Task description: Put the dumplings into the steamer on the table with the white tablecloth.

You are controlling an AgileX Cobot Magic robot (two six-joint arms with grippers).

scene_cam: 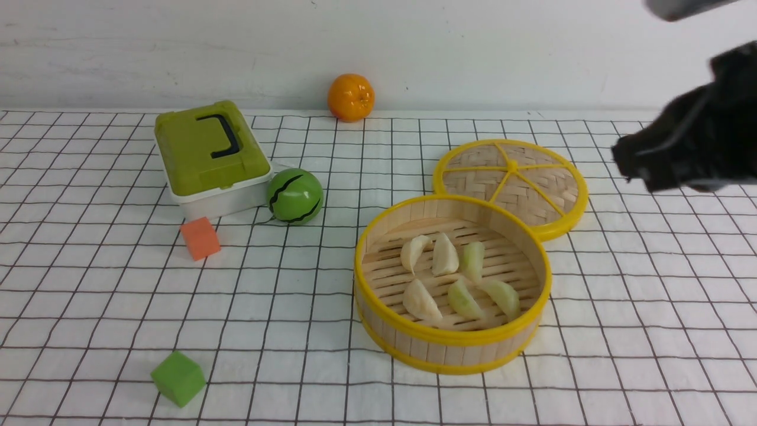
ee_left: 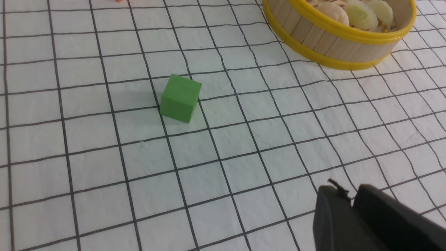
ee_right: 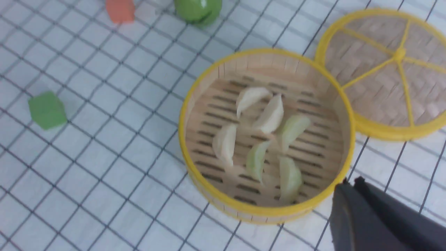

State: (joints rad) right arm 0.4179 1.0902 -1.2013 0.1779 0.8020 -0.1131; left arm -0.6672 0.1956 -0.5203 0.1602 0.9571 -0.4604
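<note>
The steamer point(scene_cam: 452, 340) stands on the white tablecloth point(scene_cam: 284, 307) right of centre, and several dumplings point(scene_cam: 445, 255), creamy white and pale green, lie on its slatted floor. In the right wrist view the dumplings point(ee_right: 270, 116) show inside the steamer point(ee_right: 244, 209). My right gripper point(ee_right: 350, 183) hangs shut and empty above the cloth just outside the rim. The front view shows the right gripper point(scene_cam: 627, 163) as a blurred black shape, raised at the far right. My left gripper point(ee_left: 345, 191) is shut on nothing, over bare cloth short of the steamer point(ee_left: 331, 38).
The woven lid point(scene_cam: 511, 180) lies flat behind the steamer, touching it. A green-lidded box point(scene_cam: 207, 154) and a green ball point(scene_cam: 294, 195) sit at back left, and an orange point(scene_cam: 351, 96) by the wall. An orange cube point(scene_cam: 200, 238) and a green cube point(scene_cam: 178, 377) lie to the left.
</note>
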